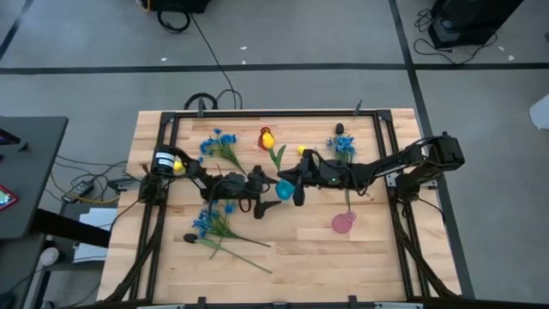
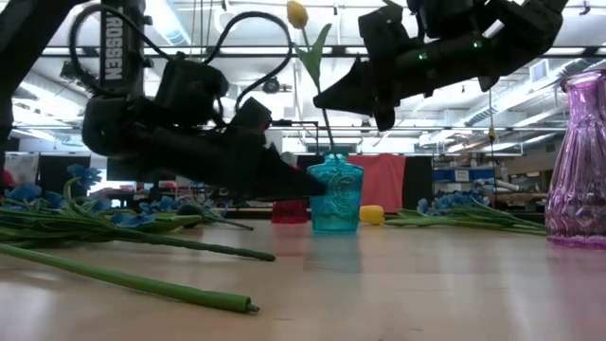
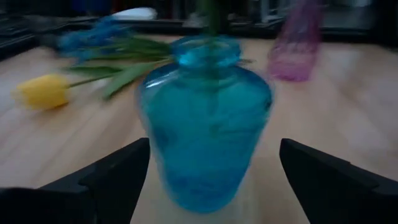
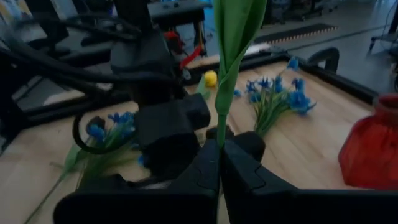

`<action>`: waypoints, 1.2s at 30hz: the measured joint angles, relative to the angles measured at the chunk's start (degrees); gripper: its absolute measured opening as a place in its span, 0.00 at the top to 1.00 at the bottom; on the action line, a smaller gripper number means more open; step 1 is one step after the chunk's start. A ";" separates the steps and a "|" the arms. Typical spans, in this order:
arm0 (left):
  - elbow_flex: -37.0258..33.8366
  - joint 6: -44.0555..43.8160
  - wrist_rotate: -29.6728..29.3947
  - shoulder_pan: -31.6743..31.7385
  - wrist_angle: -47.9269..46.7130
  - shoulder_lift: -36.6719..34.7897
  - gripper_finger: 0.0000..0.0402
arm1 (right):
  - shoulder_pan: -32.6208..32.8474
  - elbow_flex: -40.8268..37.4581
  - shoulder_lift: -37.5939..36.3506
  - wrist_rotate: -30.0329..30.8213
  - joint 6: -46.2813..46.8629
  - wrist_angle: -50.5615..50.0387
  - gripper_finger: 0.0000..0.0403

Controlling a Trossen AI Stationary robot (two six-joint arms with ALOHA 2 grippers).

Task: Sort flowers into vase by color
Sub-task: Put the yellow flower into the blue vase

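Near the bench's middle, the right gripper point(image 4: 219, 158) has its fingers clenched on the green stem of a yellow tulip point(image 2: 297, 13), which stands upright with its lower end down in the blue vase point(image 2: 335, 194). The left gripper point(image 3: 208, 180) is level with the vase, fingers spread wide on either side of its belly and not touching it, apparently ready to steady it.

The tulip looks light, its stem thin and probably springy with a wire core; the mid-stem grip well above the vase mouth suits it, since a higher hold would let the foot swing. The vase looks like glass: hard, smooth, likely slippery, easy to tip with a tall stem inside. Its widest part, between the spread fingers, is the place to brace it.

Around it, blue sprays point(image 1: 219, 225) lie toward the front left, with long stems running across the bench. More blue point(image 1: 221, 146) lies behind, and another bunch point(image 1: 343, 146) at the back right. A loose yellow bud point(image 2: 371, 215) rests beside the blue vase, a red vase point(image 1: 266, 136) stands behind it, and a pink vase point(image 1: 344, 222) is well apart at the front right. Both arms crowd the vase closely; a collision between them is the main risk.
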 joint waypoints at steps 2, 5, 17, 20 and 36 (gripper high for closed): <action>1.34 -1.01 2.97 -0.05 -0.12 0.74 0.06 | 0.00 -0.02 0.00 -0.66 0.18 -0.41 0.96; 2.58 0.02 3.09 -0.03 -1.01 1.35 0.04 | 0.12 0.00 0.00 -0.81 0.18 -0.58 0.95; 4.81 2.15 -1.72 -0.03 -3.02 1.29 0.01 | 1.83 0.03 0.00 -0.98 -1.64 -1.66 0.93; 5.72 2.31 -2.25 0.02 -4.81 1.29 0.02 | 2.19 0.03 0.00 -0.92 -2.01 -1.98 0.93; 6.48 6.52 -1.62 0.02 -7.18 1.27 0.08 | 2.57 0.03 0.00 -0.74 -0.80 -6.83 0.80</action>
